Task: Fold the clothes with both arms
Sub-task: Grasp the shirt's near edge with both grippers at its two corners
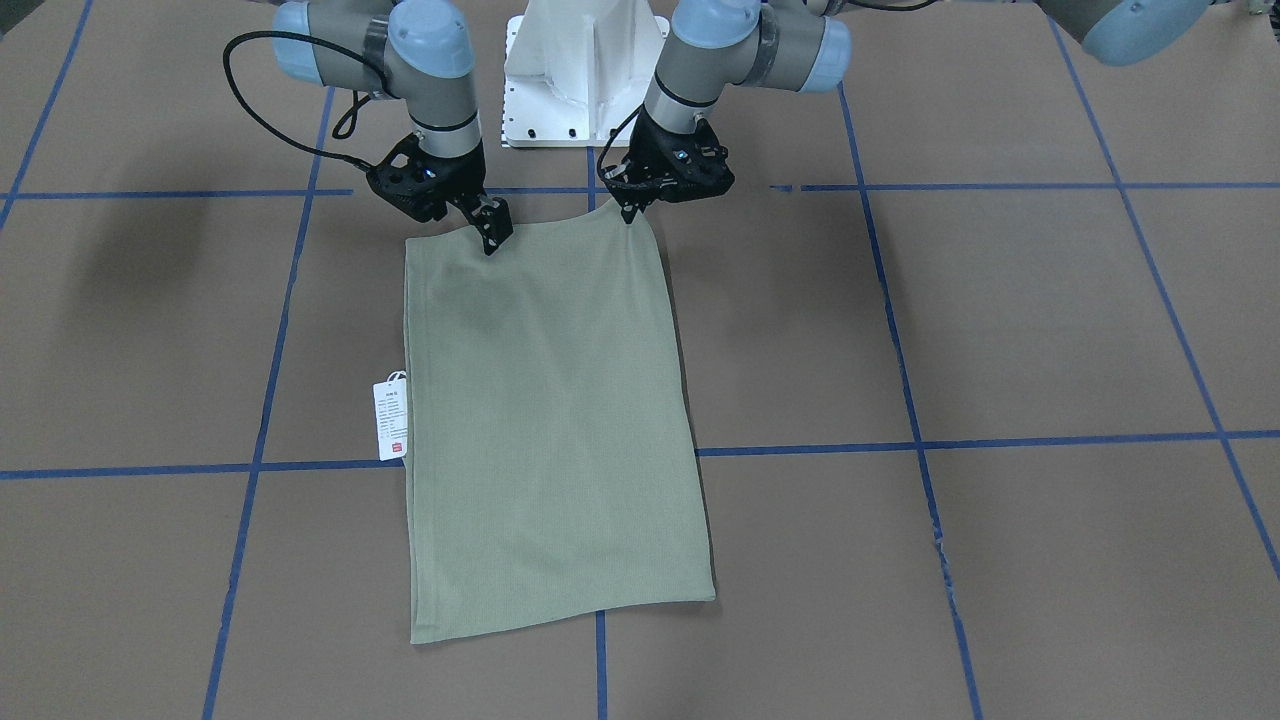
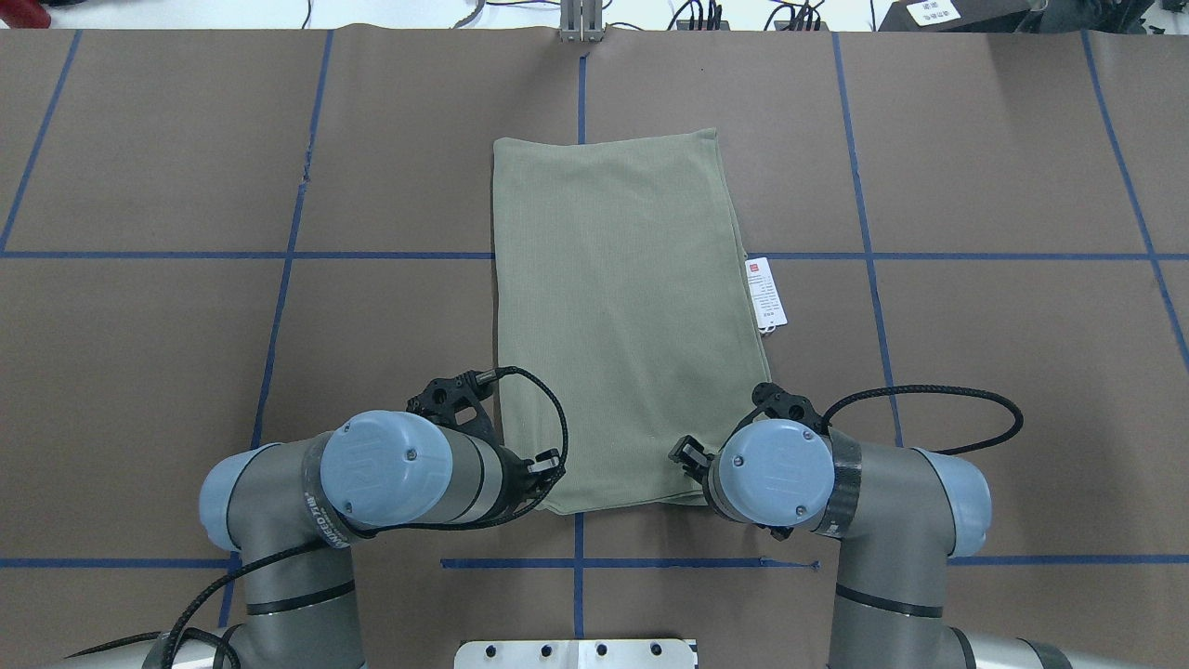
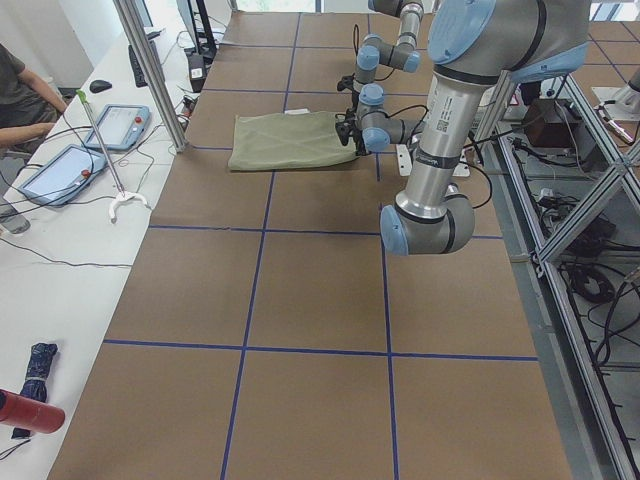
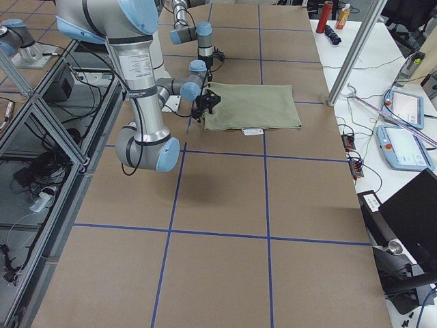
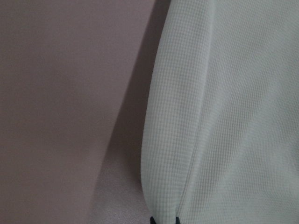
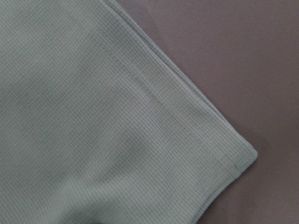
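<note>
As the towel (image 1: 550,420) lies now, it is one long narrow rectangle, flat on the brown table (image 1: 1000,330) just in front of the robot's base. No sleeves and no neck are to be seen, so I judge that it is a plain cloth, folded in half lengthwise. What seems left is to shorten it: to bring one short end over the other, perhaps more than once, until it is a small packet.

The long axis runs straight away from the robot, along the middle line of the table. One short end is close to the base and the other points to the far side, where its edge sits a little slanted. A white tag (image 1: 391,420) sticks out from the long edge on the robot's right, about halfway along.

Both arms are at the near short end, one at each corner. The left gripper (image 1: 630,212) pinches its corner: the cloth rises to a small peak there, and in the left wrist view a crease runs down into it. The right gripper (image 1: 494,238) touches the cloth just inside its corner, but I cannot tell how far its fingers are open or whether it holds cloth.
</note>
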